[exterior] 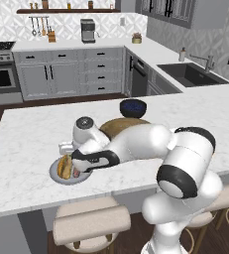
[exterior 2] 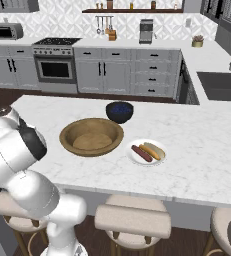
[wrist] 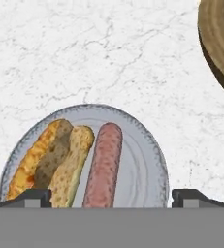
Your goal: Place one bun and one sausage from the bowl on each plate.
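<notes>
Gripper (wrist: 111,198) stands wide open above the grey plate (wrist: 147,145) and holds nothing; its two dark tips rise on either side of the food, well apart. On this plate lie a bun (wrist: 53,162), split along its length, and a sausage (wrist: 105,164), side by side and touching or almost touching; in the left base view the same grey plate (exterior: 55,174) sits near the front edge of the counter (exterior: 27,139), half hidden under the hand. The white plate (exterior 2: 159,159) is on the other side of the bowl (exterior 2: 91,136), and it already carries one bun and one sausage next to each other; the bowl looks empty inside, so I judge the task is nearly or fully done. A dark blue bowl (exterior 2: 119,111) stands just behind the wooden one. About handling: the bun seems light and soft, so a hard squeeze would probably crush it; it is better to take it across the short width, at the middle of its length. The sausage appears firmer, round and smooth, so it may roll or slip between the fingers; a grip across its middle is the safest, I think. Both plates are flat and shallow, so food can slide off if it is pushed.
</notes>
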Controlling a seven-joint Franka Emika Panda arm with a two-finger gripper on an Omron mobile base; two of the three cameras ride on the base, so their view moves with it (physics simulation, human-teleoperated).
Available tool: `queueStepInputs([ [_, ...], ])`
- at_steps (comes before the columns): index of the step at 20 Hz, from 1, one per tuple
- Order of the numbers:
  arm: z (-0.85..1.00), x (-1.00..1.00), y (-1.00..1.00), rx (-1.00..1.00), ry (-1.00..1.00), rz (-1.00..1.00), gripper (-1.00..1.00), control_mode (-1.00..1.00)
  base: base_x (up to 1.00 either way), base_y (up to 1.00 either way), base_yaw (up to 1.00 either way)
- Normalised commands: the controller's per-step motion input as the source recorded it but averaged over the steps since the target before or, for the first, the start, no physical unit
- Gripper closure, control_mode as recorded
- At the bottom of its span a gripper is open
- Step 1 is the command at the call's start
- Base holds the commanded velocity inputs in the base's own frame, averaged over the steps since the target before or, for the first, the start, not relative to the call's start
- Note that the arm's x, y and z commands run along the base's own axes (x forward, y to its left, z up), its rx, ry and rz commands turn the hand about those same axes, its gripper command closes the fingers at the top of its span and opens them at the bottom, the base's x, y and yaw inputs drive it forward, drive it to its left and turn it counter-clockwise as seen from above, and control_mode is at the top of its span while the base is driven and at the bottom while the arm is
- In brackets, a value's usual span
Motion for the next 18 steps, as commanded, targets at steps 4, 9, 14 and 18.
queueStepInputs([
  [4,0.66,-0.22,-0.51,0.01,0.0,0.0,-1.0,-1.0,0.0,0.0,0.0],
  [9,0.52,-0.36,-0.66,0.0,-0.06,0.0,-1.0,-1.0,0.0,0.0,0.0],
  [14,0.64,-0.08,-0.74,-0.09,0.0,0.01,-1.0,-1.0,0.0,0.0,0.0],
  [18,0.62,-0.16,-0.8,-0.02,0.01,0.0,-1.0,-1.0,0.0,0.0,0.0],
])
